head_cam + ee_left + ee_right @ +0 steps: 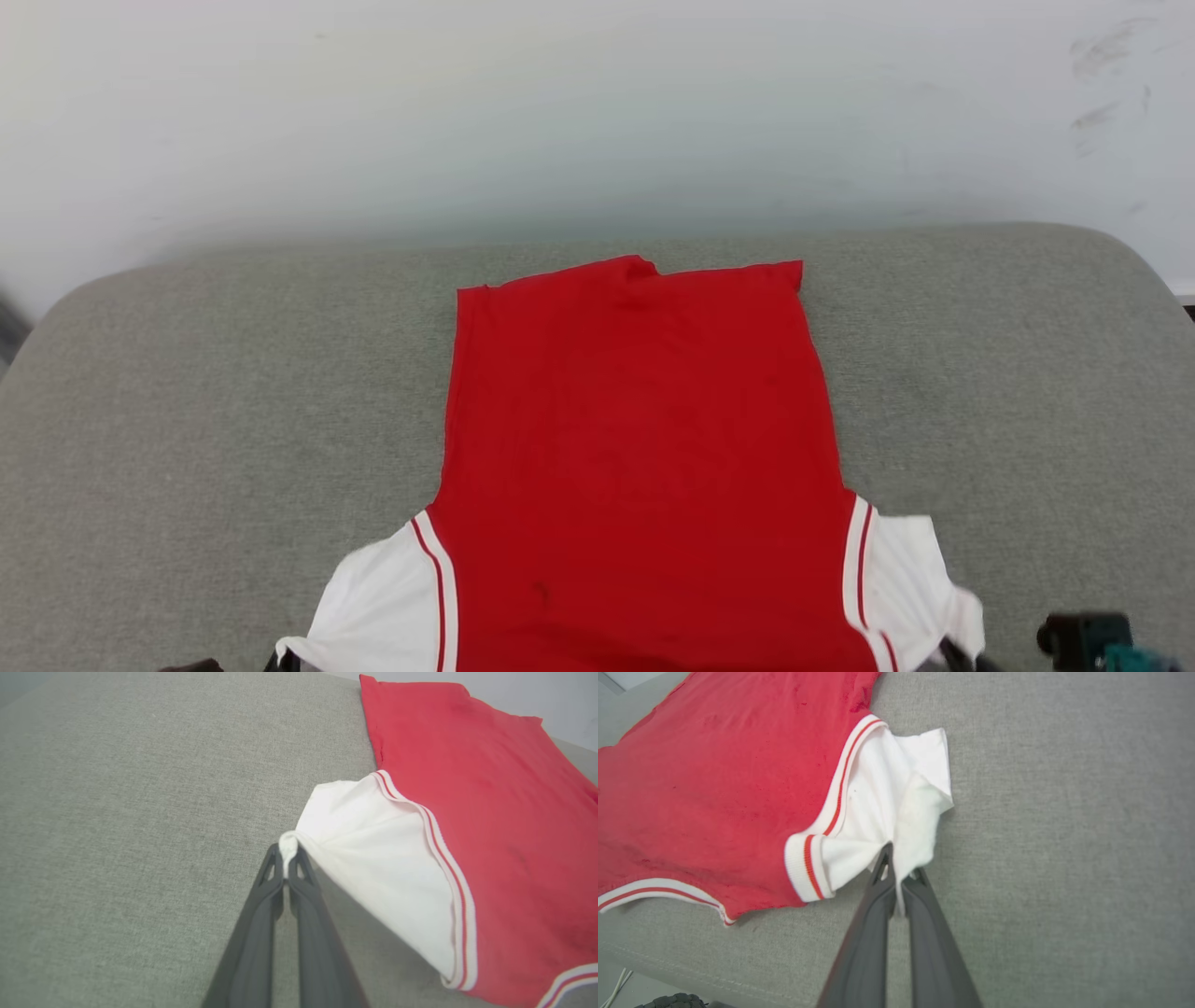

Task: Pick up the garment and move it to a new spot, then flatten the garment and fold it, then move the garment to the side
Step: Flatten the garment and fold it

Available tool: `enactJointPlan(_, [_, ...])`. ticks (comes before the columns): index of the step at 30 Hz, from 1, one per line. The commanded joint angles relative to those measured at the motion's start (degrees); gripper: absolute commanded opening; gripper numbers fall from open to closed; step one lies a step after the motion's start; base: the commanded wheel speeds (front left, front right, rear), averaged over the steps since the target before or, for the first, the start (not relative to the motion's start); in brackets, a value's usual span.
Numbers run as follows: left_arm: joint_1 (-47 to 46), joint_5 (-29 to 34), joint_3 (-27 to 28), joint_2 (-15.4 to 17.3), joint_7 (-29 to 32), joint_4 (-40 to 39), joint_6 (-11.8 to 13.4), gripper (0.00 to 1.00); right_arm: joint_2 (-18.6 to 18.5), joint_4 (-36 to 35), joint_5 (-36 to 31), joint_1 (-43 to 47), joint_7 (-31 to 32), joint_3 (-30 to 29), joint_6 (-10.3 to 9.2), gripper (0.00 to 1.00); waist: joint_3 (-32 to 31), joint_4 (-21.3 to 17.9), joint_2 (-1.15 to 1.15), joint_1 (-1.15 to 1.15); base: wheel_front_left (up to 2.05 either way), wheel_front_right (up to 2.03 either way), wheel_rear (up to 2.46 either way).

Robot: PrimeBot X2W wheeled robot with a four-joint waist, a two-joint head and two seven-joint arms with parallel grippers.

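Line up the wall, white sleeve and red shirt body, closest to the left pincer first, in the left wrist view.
1. White sleeve, pinched in the left pincer.
2. Red shirt body, to the right.
3. Wall, top right, farthest.

This looks like a bare indoor test room, more lab than home. The bench (187,420) is a broad pad with rounded corners, covered in grey woven cloth (a stitched seam (691,970) runs along its front edge). Behind it stands a plain pale wall (597,112) with dark scuff marks (1102,56). Below the bench's edge is pale floor (640,987) with a thin white cable (619,985).
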Motion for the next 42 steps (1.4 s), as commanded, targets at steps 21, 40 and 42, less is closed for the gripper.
enactJointPlan(21, [-7.1, 6.3, -3.4, -0.2, -0.4, -15.2, 2.4, 0.0, 5.3, 0.6, -2.2, -22.2, 9.3, -21.2, -0.02, 1.0, 10.6, 6.3, 0.0, 0.03, 0.0, 0.0, 0.0])
enactJointPlan(40, [-25.1, 8.7, -7.5, -5.5, -6.2, -11.8, -4.5, 0.0, -0.1, 29.7, -11.6, -67.5, 31.7, -23.4, -0.03, 1.0, 32.2, 16.5, 0.0, 0.03, 0.0, 0.0, 0.0])
enactJointPlan(42, [-25.6, 8.6, -7.6, -5.7, -6.6, -10.9, -4.8, 0.0, 0.2, 31.6, -13.1, -68.2, 33.1, -24.2, -0.03, 1.0, 32.5, 16.7, 0.0, 0.03, 0.0, 0.0, 0.0])
